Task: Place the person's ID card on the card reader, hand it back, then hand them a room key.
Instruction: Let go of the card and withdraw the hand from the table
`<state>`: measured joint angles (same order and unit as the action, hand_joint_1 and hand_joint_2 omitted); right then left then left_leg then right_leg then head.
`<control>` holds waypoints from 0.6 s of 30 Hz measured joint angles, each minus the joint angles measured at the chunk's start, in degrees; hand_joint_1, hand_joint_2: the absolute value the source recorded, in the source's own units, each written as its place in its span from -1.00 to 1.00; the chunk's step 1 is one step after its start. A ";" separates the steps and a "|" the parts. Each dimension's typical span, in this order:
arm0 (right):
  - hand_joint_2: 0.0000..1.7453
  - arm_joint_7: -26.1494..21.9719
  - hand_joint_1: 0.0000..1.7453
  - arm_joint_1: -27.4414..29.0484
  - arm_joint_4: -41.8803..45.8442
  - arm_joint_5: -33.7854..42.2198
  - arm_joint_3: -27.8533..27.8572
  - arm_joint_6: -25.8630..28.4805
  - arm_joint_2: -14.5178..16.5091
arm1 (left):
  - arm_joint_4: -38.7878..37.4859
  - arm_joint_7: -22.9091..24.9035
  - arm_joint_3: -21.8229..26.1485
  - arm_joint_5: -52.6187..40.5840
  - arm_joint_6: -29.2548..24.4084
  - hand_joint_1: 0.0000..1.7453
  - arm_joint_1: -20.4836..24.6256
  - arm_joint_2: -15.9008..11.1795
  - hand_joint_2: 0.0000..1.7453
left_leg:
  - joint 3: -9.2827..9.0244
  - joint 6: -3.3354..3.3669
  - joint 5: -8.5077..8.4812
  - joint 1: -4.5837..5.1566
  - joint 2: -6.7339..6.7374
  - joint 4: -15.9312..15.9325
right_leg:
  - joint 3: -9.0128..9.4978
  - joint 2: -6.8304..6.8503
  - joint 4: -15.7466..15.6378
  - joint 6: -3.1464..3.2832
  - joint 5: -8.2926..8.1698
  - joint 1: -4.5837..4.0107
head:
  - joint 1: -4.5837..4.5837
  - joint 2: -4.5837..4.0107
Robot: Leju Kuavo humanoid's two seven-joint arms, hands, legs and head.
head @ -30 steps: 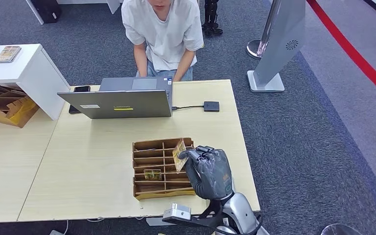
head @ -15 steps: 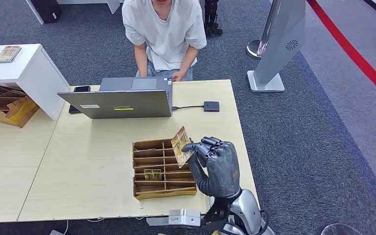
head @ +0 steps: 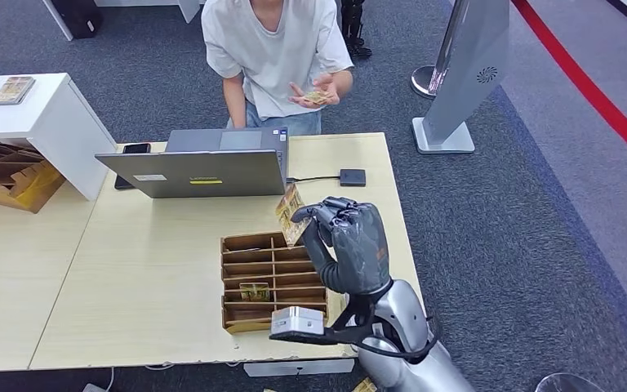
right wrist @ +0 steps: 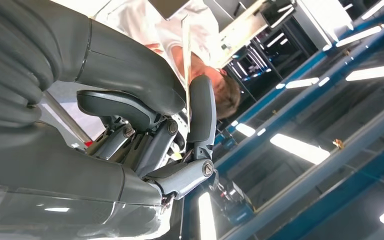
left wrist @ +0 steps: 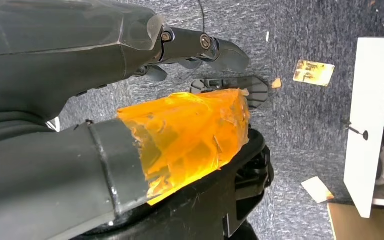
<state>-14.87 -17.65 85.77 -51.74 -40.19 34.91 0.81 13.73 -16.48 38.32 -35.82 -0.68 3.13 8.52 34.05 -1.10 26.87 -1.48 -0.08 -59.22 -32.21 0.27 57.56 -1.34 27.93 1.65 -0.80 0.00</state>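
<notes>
Above the divided tray (head: 249, 269), room key (head: 289, 214) pinched in the right robot hand (head: 347, 245).

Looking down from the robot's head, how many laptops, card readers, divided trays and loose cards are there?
Laptop: 1
Card reader: 1
Divided trays: 2
Cards: at least 4 (room key in the right hand, tray card, the person's card, and at least one on the floor)
Total: at least 8

The person (head: 277, 49) is cut off at the head view's top edge. The laptop (head: 204, 167) hides part of the desk (head: 131, 278). The card's (head: 291, 216) print is too small to read.
</notes>
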 joint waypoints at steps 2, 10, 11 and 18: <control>1.00 0.25 1.00 -0.89 -1.45 0.00 0.16 -0.42 0.38 | 0.00 0.11 -0.01 -0.23 0.14 -1.00 0.07 0.02 -1.00 | 0.00 0.00 0.00 0.00 0.00 0.00 | 0.00 0.00 0.00 0.00 0.00 0.00 | 0.01 0.00; 1.00 1.10 1.00 -3.60 -6.28 -0.04 0.53 -1.32 1.66 | 0.00 0.43 -0.05 -0.75 0.38 -1.00 0.20 0.03 -1.00 | 0.00 0.00 0.00 0.00 0.00 0.00 | 0.00 0.00 0.00 0.00 0.00 0.00 | -0.01 0.00; 1.00 1.37 1.00 -3.98 -6.88 -0.05 0.57 -1.62 1.78 | 0.00 0.52 -0.06 -0.91 0.48 -1.00 0.22 0.03 -1.00 | 0.00 0.00 0.00 0.00 0.00 0.00 | 0.00 0.00 0.00 0.00 0.00 0.00 | -0.01 0.00; 1.00 3.95 1.00 -7.35 -12.46 1.16 1.30 -5.24 3.14 | 0.00 0.98 -0.23 -1.83 0.86 -1.00 0.30 0.03 -1.00 | -0.01 0.00 -0.01 0.00 0.00 0.00 | 0.00 0.00 0.00 0.00 0.00 0.00 | 0.00 0.00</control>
<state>-10.92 -25.00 73.31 -50.58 -38.89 29.67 3.95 13.73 -15.50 38.09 -37.64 0.17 3.43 8.55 34.04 -1.10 26.86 -1.48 -0.08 -59.22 -32.22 0.27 57.56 -1.34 27.93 1.65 -0.80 0.00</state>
